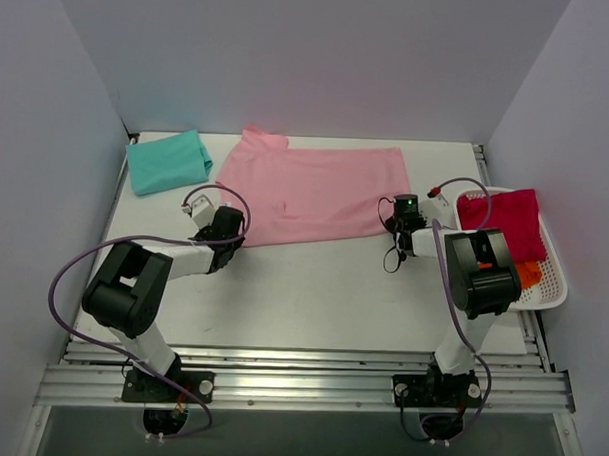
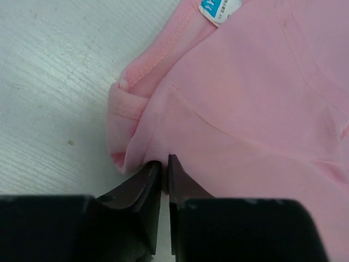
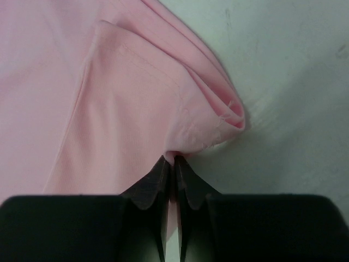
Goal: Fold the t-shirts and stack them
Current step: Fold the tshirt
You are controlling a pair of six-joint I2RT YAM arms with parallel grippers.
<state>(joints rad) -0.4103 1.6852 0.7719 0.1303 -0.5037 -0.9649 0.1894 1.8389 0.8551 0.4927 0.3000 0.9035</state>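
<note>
A light pink t-shirt (image 1: 311, 188) lies spread across the back middle of the table, partly folded. My left gripper (image 1: 227, 228) is at its near left corner; in the left wrist view the gripper (image 2: 163, 164) is shut on a pinch of the pink t-shirt (image 2: 245, 109). At the near right corner sits my right gripper (image 1: 397, 223), and the right wrist view shows the gripper (image 3: 174, 162) shut on the hem of the pink t-shirt (image 3: 109, 98). A folded teal t-shirt (image 1: 168, 161) rests at the back left. A crimson t-shirt (image 1: 500, 217) and an orange t-shirt (image 1: 528, 270) lie in the basket.
A white mesh basket (image 1: 553, 282) stands at the table's right edge, beside my right arm. The white table (image 1: 312, 288) runs from the shirt's near hem to the metal rails at the front. Grey walls close in the back and both sides.
</note>
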